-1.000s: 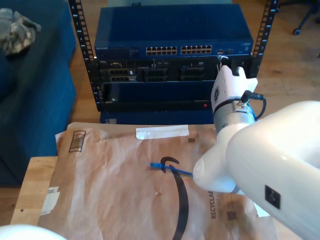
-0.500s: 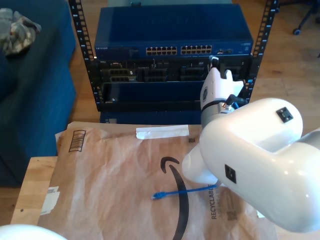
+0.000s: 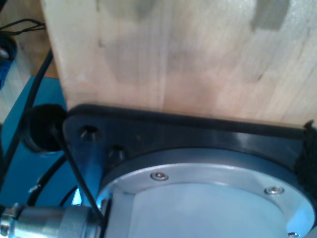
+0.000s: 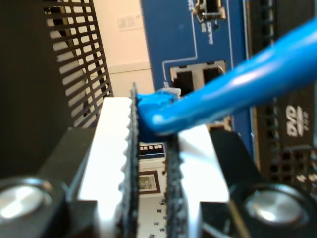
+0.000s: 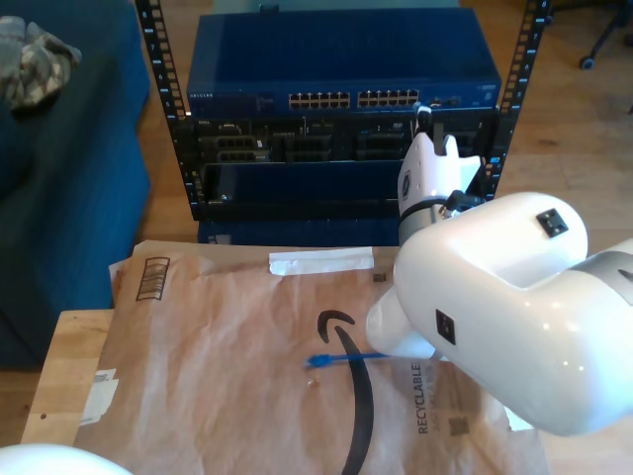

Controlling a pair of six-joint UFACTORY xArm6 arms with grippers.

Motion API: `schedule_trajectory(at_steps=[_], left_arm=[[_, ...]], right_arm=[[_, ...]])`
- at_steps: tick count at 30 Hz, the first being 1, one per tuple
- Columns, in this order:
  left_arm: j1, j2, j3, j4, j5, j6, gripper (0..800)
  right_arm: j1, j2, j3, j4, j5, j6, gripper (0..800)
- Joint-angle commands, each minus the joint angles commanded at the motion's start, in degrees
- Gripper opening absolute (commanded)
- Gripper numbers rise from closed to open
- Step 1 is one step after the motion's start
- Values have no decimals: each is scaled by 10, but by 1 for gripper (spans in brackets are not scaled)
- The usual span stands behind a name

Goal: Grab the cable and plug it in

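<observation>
The exterior view looks down from high behind the white arm (image 5: 495,307) toward the server rack (image 5: 336,119). The second wrist view sits right up against that rack's ports (image 4: 198,77). The first wrist view faces a wooden board (image 3: 188,54) close up.

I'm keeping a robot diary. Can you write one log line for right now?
phase: plugging in | second gripper: jaws shut on thin bright blue cable | plug: near blue rack unit's ports | free end: on brown paper mailer

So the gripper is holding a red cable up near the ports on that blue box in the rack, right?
Not red. The second wrist view shows my second gripper shut on a bright blue cable, held up near the ports on the blue box.
</observation>
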Motion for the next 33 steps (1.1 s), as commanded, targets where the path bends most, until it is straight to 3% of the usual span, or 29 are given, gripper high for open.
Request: schedule_trajectory(at_steps=[33], left_arm=[[0,0,0,0,0,0,800]], right_arm=[[-17,11,-18,-49,18,0,0]])
